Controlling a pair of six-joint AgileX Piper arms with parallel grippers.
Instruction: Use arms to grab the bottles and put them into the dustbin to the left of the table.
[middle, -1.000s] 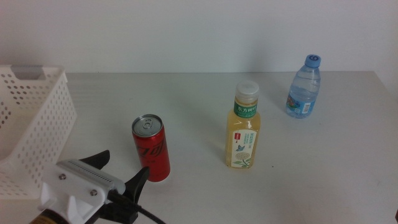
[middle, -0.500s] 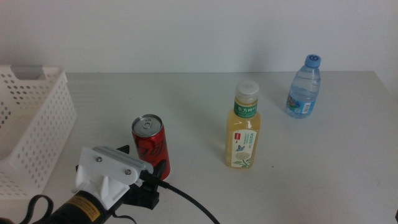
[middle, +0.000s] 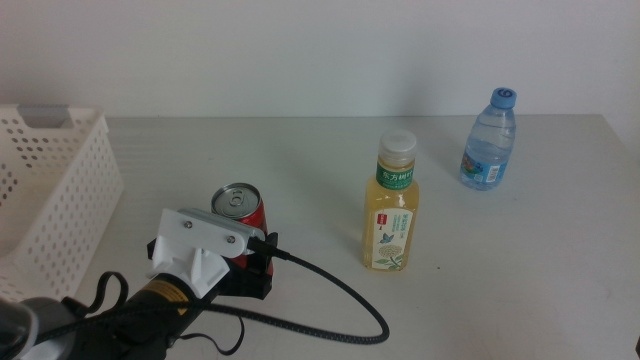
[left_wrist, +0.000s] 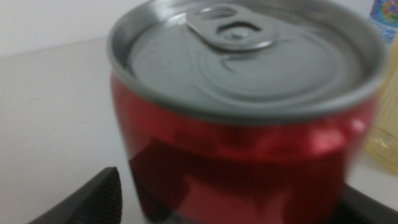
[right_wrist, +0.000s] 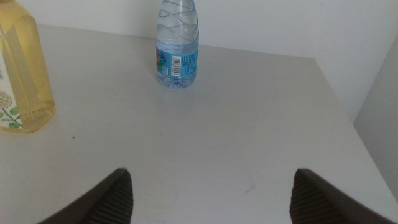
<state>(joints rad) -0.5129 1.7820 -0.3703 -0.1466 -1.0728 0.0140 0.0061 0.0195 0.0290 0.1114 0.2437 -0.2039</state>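
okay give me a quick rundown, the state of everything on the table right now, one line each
Red soda can: upright, unopened, between the left gripper's jaws.
Left gripper: open, a jaw on each side of the can.
Yellow tea bottle: upright, capped, untouched.
Water bottle: upright, blue cap on, at the far right.
White dustbin: at the left edge, no bottles seen inside.
Right gripper: open, holding nothing, facing the water bottle.

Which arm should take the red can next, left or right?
Left. The left gripper already has the red can between its open jaws, and the dustbin stands on that side. The right gripper hangs open over bare table, nearer the water bottle.
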